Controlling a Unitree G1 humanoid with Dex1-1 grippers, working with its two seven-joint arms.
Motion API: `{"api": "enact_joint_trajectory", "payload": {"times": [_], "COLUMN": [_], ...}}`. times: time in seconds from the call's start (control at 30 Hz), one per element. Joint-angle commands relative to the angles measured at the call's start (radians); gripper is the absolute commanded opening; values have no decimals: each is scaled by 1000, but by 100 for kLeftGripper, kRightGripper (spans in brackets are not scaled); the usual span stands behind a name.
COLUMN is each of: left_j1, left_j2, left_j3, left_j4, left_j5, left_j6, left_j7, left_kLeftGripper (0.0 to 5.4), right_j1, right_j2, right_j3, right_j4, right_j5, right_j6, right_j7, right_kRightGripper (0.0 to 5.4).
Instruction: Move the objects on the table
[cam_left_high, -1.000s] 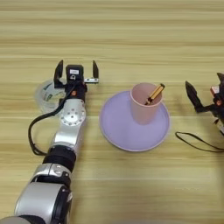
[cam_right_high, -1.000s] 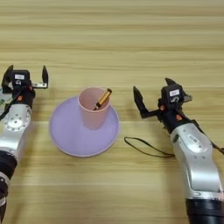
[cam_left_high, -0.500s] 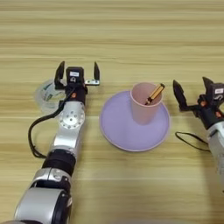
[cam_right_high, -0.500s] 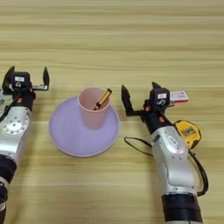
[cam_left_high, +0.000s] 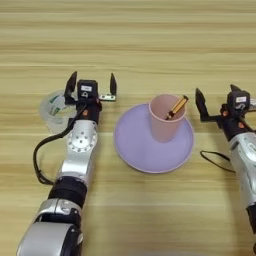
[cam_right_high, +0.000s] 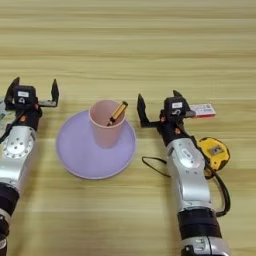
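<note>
Right gripper: right gripper (cam_right_high: 157, 107) sits just right of frame centre, its two black fingers spread wide with nothing between them, tips near the cup's right side but not touching it.
Left gripper: left gripper (cam_left_high: 92, 85) hovers at centre-left, fingers likewise parted and empty, above the wooden table (cam_left_high: 150, 40).
Cup: pale pink plastic cup (cam_right_high: 107, 123) stands upright on the lilac round plate (cam_right_high: 80, 155) in the frame's middle, a short orange-brown stick (cam_right_high: 117, 113) leaning inside it against the right rim.
Blocky item: small yellow-and-black blocky item (cam_right_high: 215, 151) lies at centre-right, just beside the right forearm.
Other things: clear tape roll (cam_left_high: 54, 107) lies at the left, partly behind the left arm; a small red-and-white card (cam_right_high: 202, 110) rests right of the right gripper.
Progress: nothing is held, so the moving looks hardly begun; the cup seems the likely first pick, the blocky item left for later.
</note>
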Motion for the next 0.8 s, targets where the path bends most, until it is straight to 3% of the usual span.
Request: {"api": "enact_joint_trajectory", "payload": {"times": [0.03,0.23,0.37,0.8], "left_j1": [40,147,204,279], "left_j2": [-2,17,29,128], "left_j3": [-13,-78,-87,-66], "left_j4": [-86,-370,-519,-616], "left_j5": [-30,-94,-128,-86], "left_j6": [9,160,268,371], "left_j7": [-54,-206,-252,-287], "left_kLeftGripper": [540,540,540,540], "right_j1": [-46,-54,-57,-67], "right_j2": [5,7,9,19], "right_j3": [3,-5,-3,-3], "right_j4": [45,56,61,67], "right_j5": [-16,-12,-11,-14], "right_j6": [-26,-34,-37,-40], "right_j7": [-13,-23,-27,-48], "right_kRightGripper": [539,539,539,539]}}
